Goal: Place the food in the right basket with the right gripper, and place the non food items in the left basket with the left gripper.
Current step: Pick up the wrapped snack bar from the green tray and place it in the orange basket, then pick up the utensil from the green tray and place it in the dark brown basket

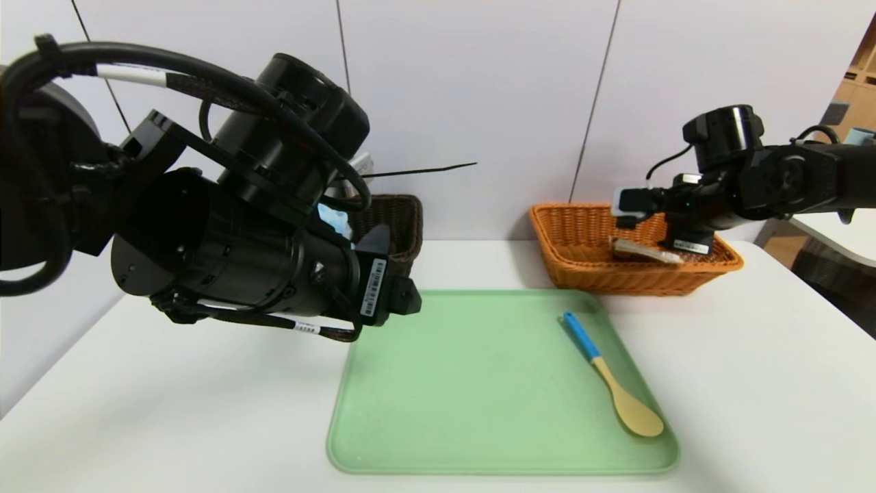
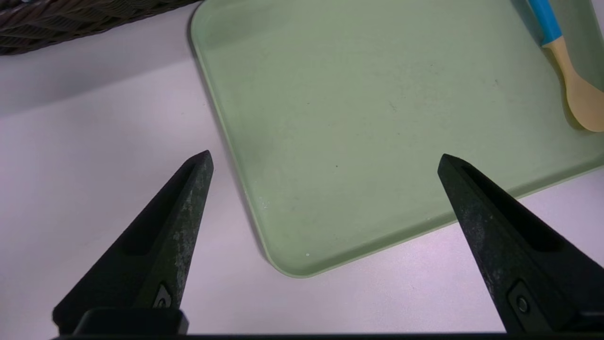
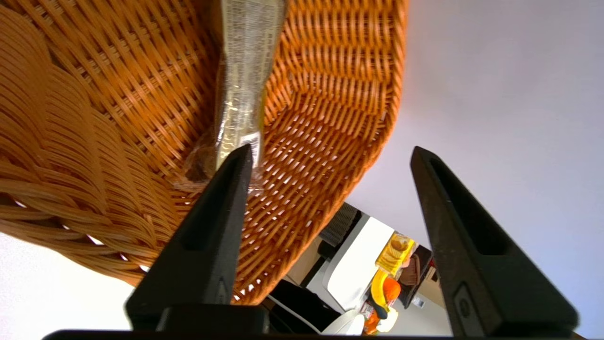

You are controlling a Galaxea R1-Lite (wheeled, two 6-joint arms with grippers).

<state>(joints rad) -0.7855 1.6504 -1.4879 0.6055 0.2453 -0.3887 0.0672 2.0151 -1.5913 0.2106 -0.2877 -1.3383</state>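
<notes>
So going left to right in the head view: the left gripper hangs at the left of the frame on that chunky black arm, and the left wrist view shows its pointed fingers spread wide with nothing between them. Behind it, upper left of centre, the left basket peeks out, a dark brown wicker thing with a tight weave. A bit of light blue fluff, looks like the bath pouf, shows just at its edge, though the arm hides most of it, so I can't say what else is in there.

Middle of the frame is a flat, smooth pale green tray on the white desk. The only thing on it is the spoon, yellowish bowl with a blue handle, lying diagonally near the tray's right edge.

Upper right sits the right basket, orange wicker with a flared rim, and the food lies inside it, a crinkly clear packet. The right gripper is over the basket with its fingers parted, holding nothing, one tip just beside the packet.

So I'd say the food part is done and the spoon's left for the left side.
</notes>
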